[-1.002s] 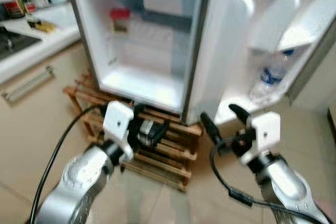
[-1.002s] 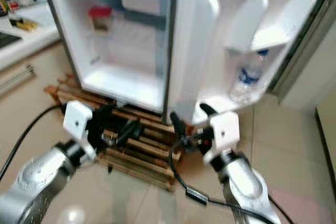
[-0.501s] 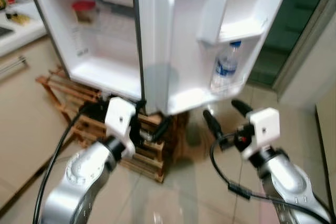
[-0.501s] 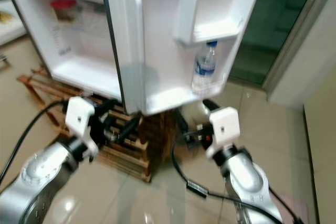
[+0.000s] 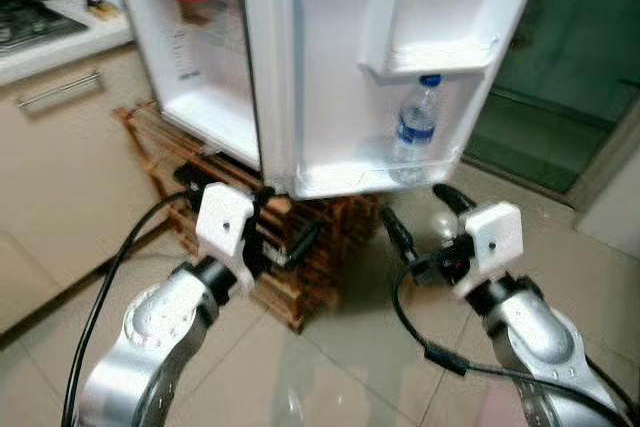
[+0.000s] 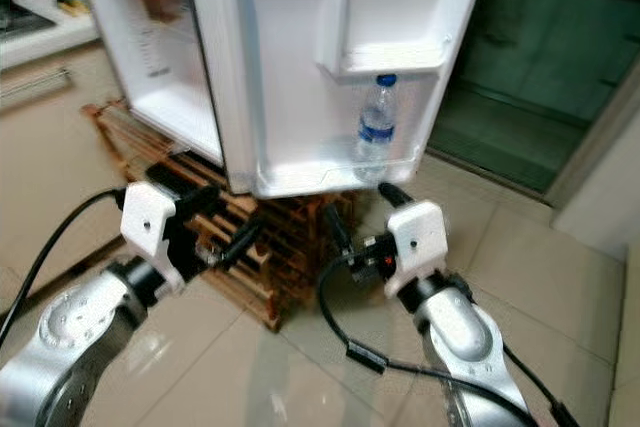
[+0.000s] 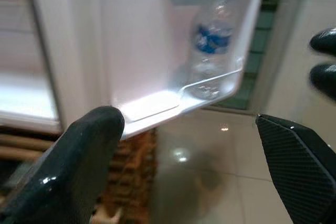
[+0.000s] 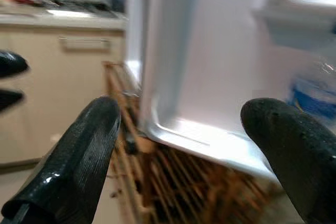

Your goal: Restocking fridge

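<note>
A small white fridge point(image 5: 210, 97) stands with its door swung wide on a slatted wooden pallet stand point(image 5: 300, 257) over a glossy beige tiled floor point(image 5: 330, 367). The white inner door panel point(image 5: 320, 77) faces the camera, and in its lower door shelf a clear plastic water bottle with a blue cap and blue label point(image 5: 415, 132) stands upright, touching the clear front rail of that shelf, just below a smaller white moulded upper shelf point(image 5: 440, 52). Inside the fridge cavity to the left, a clear container with a red lid point(image 5: 193, 4) sits on a far shelf against the back wall. The left gripper point(image 5: 285, 247) hovers low in front of the pallet stand, near the lower left corner of the door, its two long black fingers point(image 7: 79, 156) spread apart and grasping nothing; its wrist view looks roughly level at the front of the door shelf and the bottle. The right gripper point(image 5: 420, 222) is held just below and in front of the bottle's shelf, its black fingers point(image 8: 79, 150) likewise released and wide apart, with nothing between them; it is near the door's lower edge without touching it. A black cable point(image 5: 430, 347) loops from the right wrist toward the floor, and another runs along the left arm. At the far left, a beige cabinet with a metal bar handle point(image 5: 60, 92) carries a pale counter point(image 5: 60, 42) with a dark stove hob point(image 5: 30, 22) and some small items that are too blurred to tell.
</note>
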